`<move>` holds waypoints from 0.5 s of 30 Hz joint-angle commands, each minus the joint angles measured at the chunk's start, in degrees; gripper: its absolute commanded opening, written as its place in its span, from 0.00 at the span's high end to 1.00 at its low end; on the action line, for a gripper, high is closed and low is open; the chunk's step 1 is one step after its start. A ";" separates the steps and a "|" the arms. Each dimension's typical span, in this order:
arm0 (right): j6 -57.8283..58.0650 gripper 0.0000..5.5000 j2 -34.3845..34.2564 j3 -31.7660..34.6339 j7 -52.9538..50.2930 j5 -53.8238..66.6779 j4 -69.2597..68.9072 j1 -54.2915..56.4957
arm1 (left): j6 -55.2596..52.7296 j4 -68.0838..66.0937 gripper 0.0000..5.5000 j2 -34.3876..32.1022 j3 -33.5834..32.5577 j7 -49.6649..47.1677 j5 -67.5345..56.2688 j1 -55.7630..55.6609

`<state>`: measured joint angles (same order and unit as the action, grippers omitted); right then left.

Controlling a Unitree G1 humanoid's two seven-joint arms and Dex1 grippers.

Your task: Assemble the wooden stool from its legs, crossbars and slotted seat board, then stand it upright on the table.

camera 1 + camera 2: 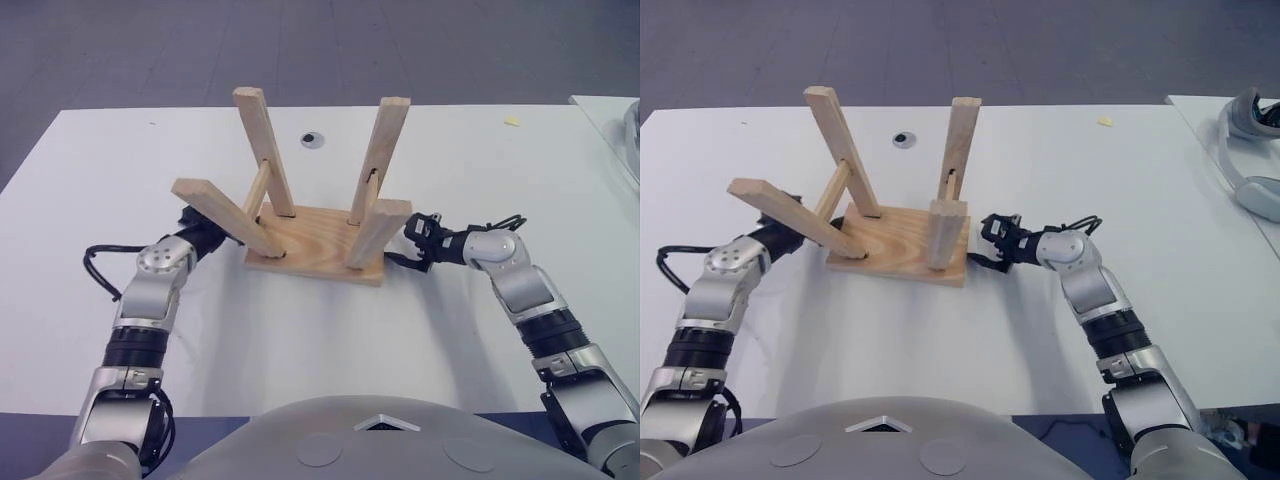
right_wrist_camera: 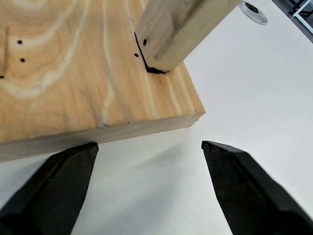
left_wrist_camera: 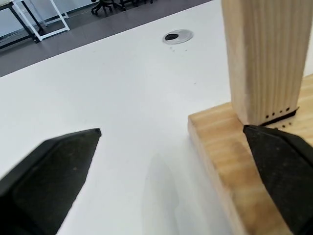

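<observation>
A big white table (image 1: 480,320) took up most of the scene. A second white table (image 1: 1200,130) stood just off to the robot's right, and a grey and white headset (image 1: 1250,150) lay on it.

On the big table sat one wooden stool, upside down. Its seat board (image 1: 318,238) lay flat on the table top near the middle. Four legs stuck up from the board:
- a far left leg (image 1: 262,140)
- a far right leg (image 1: 388,140)
- a near right leg (image 1: 378,235)
- a near left leg (image 1: 225,215), which leaned far out to the left

One crossbar (image 1: 258,195) ran between the two left legs. A second crossbar (image 1: 951,186) peeked out between the two right legs, mostly hidden.

There were two robot hands. The left gripper (image 3: 172,131) was at the left end of the board, low by the leaning leg. Its two black fingers were spread wide, one over the wood and one over the bare table, holding nothing. The right gripper (image 2: 149,144) was at the right end of the board, just beside its edge. Its fingers were spread wide too, with only table between them.

A small round hole cover (image 1: 313,139) sat in the table behind the stool. A tiny yellow scrap (image 1: 512,121) lay far back on the right.
</observation>
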<state>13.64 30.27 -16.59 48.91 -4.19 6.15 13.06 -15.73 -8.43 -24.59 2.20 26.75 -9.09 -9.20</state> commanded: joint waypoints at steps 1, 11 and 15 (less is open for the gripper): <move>1.42 0.27 -0.60 1.34 -1.25 1.07 2.29 -0.59 | 0.03 2.65 0.02 2.82 2.06 2.53 -1.30 0.12; -0.08 0.27 0.46 3.96 -2.48 1.75 6.44 1.33 | 1.29 3.81 0.02 -3.62 -1.66 7.22 -0.64 0.68; -0.53 0.27 0.53 4.50 -2.64 1.71 6.70 1.22 | 4.90 -0.25 0.02 -14.33 -7.43 12.08 0.51 0.71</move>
<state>12.68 29.98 -12.10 46.55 -1.99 12.10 14.03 -12.40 -6.24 -35.00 -2.65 37.78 -9.49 -7.87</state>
